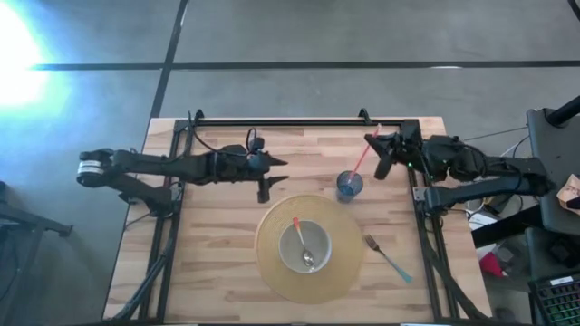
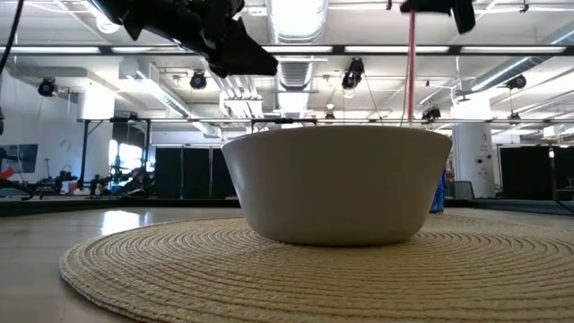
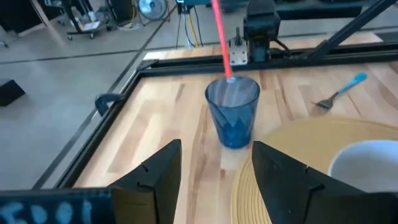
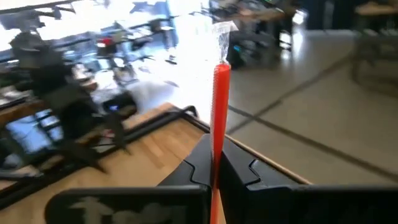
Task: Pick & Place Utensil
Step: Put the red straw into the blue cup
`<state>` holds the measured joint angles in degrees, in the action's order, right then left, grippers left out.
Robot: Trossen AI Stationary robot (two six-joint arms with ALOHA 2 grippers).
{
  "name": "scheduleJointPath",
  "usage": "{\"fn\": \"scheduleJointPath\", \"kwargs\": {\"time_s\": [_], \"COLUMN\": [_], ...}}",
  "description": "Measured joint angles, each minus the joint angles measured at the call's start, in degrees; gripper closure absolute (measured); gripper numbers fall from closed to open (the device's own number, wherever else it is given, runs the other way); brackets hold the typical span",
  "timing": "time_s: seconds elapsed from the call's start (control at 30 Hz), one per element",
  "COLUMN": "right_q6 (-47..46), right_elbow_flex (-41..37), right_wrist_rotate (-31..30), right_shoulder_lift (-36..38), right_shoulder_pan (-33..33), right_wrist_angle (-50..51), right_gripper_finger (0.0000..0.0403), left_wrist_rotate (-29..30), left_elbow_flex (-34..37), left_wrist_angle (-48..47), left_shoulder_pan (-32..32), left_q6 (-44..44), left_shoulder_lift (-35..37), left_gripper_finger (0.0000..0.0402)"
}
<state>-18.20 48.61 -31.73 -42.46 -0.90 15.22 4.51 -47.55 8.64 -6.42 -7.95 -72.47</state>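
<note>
A thin red-handled utensil [image 3: 221, 37] stands nearly upright, its lower end at the mouth of a blue see-through cup [image 1: 350, 186] on the wooden table. My right gripper [image 1: 377, 152] is shut on it, right of and above the cup. My left gripper [image 1: 272, 177] hovers open to the cup's left, fingers pointing at the cup [image 3: 232, 112]. A white bowl [image 1: 304, 246] sits on a round woven placemat [image 1: 272, 267], with a red-handled spoon [image 1: 302, 243] lying in it. A blue-handled fork [image 1: 388, 257] lies on the table right of the placemat. My right gripper pinches the utensil's red handle [image 4: 219, 134] between its two fingers, coming at it about level from the table's right, fingers across it. The utensil stands upright, a pale clear end [image 4: 222, 28] above the fingers, its lower end [image 3: 229, 76] dipping into the cup.
A black frame rail [image 1: 281, 121] runs along the table's far edge, and side rails run down both sides. The bowl [image 2: 336, 184] fills the middle of the low view. Bare wood lies left of the placemat and near the cup.
</note>
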Motion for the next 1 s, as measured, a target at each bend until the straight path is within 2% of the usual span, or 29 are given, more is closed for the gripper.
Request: {"fn": "scheduleJointPath", "kwargs": {"time_s": [0.2, 0.37, 1.0], "right_q6": [-5.24, -7.73, -8.62], "right_elbow_flex": [-1.54, -3.57, -4.43], "right_wrist_rotate": [5.69, 10.08, 11.26], "right_shoulder_lift": [-0.42, -2.68, -14.61], "right_shoulder_pan": [-7.84, -11.27, -11.88], "right_wrist_angle": [2.3, 2.51, 2.58], "right_gripper_finger": [0.0394, 0.0394, 0.0394], "left_wrist_rotate": [-0.02, -0.07, -0.13], "left_elbow_flex": [0.0, 0.0, 0.0], "left_wrist_angle": [-4.09, -4.8, -5.22], "left_shoulder_pan": [0.0, 0.0, 0.0], "left_q6": [0.07, 0.09, 0.46], "left_shoulder_lift": [1.96, 1.82, 1.28], "left_gripper_finger": [0.0213, 0.0213, 0.0213]}}
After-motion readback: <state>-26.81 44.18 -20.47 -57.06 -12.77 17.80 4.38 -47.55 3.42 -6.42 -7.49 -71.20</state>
